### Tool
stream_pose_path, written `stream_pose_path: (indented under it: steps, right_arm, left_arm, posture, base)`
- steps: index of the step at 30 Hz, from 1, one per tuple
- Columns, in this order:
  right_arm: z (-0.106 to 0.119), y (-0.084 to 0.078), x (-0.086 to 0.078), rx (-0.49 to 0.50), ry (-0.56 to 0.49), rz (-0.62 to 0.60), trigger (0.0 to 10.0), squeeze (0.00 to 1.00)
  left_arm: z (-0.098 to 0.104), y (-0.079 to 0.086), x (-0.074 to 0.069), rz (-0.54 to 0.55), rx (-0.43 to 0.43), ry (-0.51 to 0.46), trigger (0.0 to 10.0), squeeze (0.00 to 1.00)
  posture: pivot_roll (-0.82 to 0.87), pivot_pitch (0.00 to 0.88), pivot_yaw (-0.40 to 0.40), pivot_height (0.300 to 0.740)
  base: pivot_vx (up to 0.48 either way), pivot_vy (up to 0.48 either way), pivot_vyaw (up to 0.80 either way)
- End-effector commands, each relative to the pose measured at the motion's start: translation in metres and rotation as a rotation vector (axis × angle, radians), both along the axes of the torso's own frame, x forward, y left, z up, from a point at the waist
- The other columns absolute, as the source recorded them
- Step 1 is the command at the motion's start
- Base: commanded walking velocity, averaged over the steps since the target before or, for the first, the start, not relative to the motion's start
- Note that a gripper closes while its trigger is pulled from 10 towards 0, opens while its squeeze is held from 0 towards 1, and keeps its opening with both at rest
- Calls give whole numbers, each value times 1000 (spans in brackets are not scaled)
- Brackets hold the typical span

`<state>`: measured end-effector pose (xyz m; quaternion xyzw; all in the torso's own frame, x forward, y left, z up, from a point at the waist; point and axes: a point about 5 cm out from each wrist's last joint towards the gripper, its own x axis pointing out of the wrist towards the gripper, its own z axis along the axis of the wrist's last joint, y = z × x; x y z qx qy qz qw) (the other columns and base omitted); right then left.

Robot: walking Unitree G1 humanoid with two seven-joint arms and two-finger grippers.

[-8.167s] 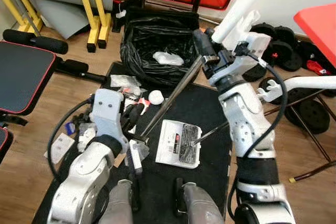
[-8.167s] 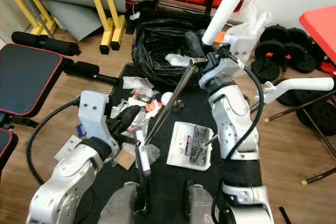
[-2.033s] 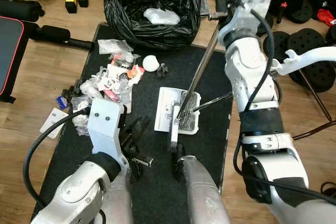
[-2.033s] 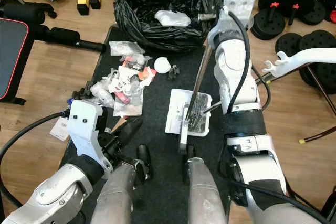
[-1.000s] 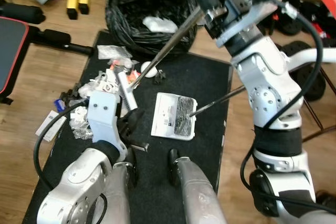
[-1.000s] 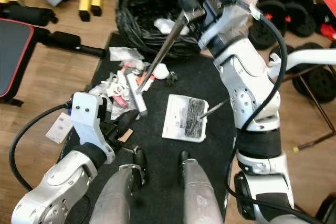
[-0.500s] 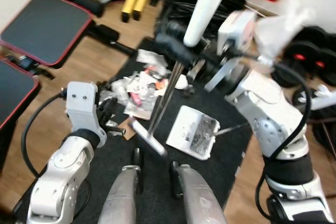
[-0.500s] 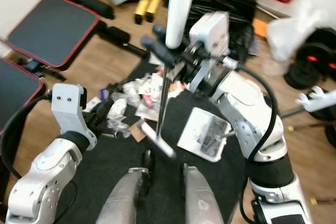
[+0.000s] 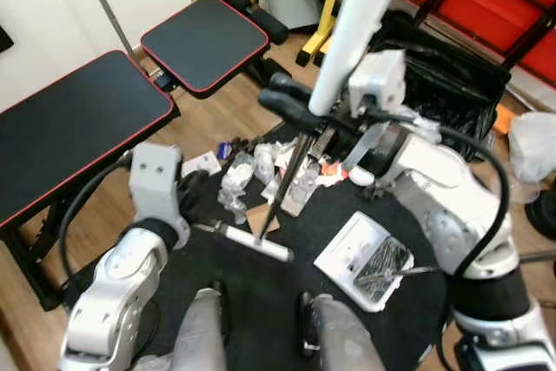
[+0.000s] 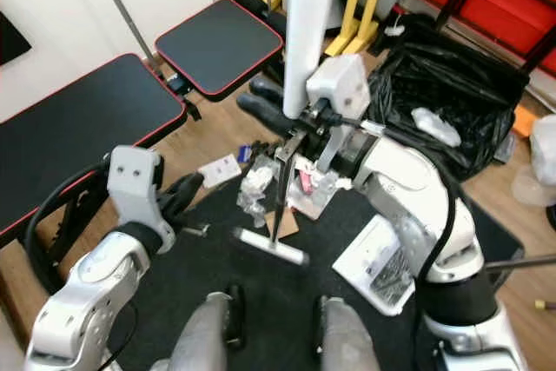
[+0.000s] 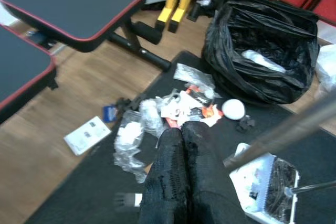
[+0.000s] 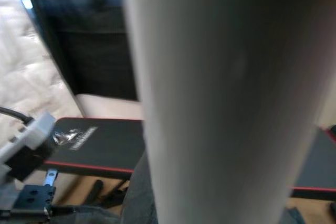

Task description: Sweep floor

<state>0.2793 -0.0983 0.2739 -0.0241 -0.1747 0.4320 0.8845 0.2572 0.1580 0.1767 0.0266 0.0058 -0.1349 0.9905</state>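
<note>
The right gripper [image 10: 276,119] is clamped round the broom [image 9: 300,141] high on its metal shaft, just under the thick white grip, its two black fingers [image 10: 261,89] reaching out toward the benches on the robot's left. From that grip the shaft runs down to the narrow white broom head [image 10: 270,245], which lies flat on the black mat [image 9: 252,293] below the gripper and just in front of the robot's knees. The litter pile [image 11: 157,114] of crumpled plastic and wrappers sits on the mat just beyond the head, directly under the right gripper, with a scrap of brown cardboard [image 9: 258,217] at its near edge touching the shaft's foot. A white dustpan [image 9: 365,260] holding dark bits lies to the right of the broom head, under the right forearm, its thin handle pointing away to the right. Beyond the right gripper stands the black bin bag [image 11: 262,56], open, with a pale crumpled piece inside. The left gripper [image 11: 181,129] hangs well above the mat's left side, to the left of the broom head and apart from it, its fingers pressed together and holding nothing; the litter and a white ball [image 11: 233,109] lie just past its tips. Two red-trimmed black benches [image 10: 217,45] stand further left on the wooden floor [image 11: 68,93].
</note>
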Motion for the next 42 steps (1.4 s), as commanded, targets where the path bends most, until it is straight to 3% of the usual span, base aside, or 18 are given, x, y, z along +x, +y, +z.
stream_pose_path:
  steps: [1,3,8,17,23,31,42]
  right_arm:
    - [4,-5,0,9,-40,-55,10000,0]
    - [3,-15,15,67,-16,-215,10000,0]
    - [0,-23,27,78,23,-325,10000,0]
    - [-2,-27,33,102,38,-331,10000,0]
    - [7,-19,34,126,-2,-309,10000,0]
    - [10,-18,34,132,-13,-298,10000,0]
    - [11,-3,35,155,-30,-250,10000,0]
  left_arm:
    - [-7,0,-4,-34,7,23,10000,0]
    - [-8,-1,-5,-62,16,18,10000,0]
    - [-8,-2,-3,-77,26,16,10000,0]
    - [-7,-8,7,-94,9,-5,10000,0]
    - [-4,-19,19,-113,-13,-40,10000,0]
    - [-4,-23,23,-117,-22,-49,10000,0]
    - [-5,-34,30,-138,-48,-74,10000,0]
  posture:
    - [-69,224,-109,740]
    - [-69,220,-113,740]
    - [-69,214,-113,740]
    - [-76,181,-121,740]
    - [-95,151,-127,740]
    - [-96,138,-130,740]
    - [-97,124,-129,740]
  base:
    - [0,0,769]
    - [124,0,250]
    - [313,0,0]
    - [375,0,-375]
    - [385,0,0]
    - [384,0,0]
    - [386,0,0]
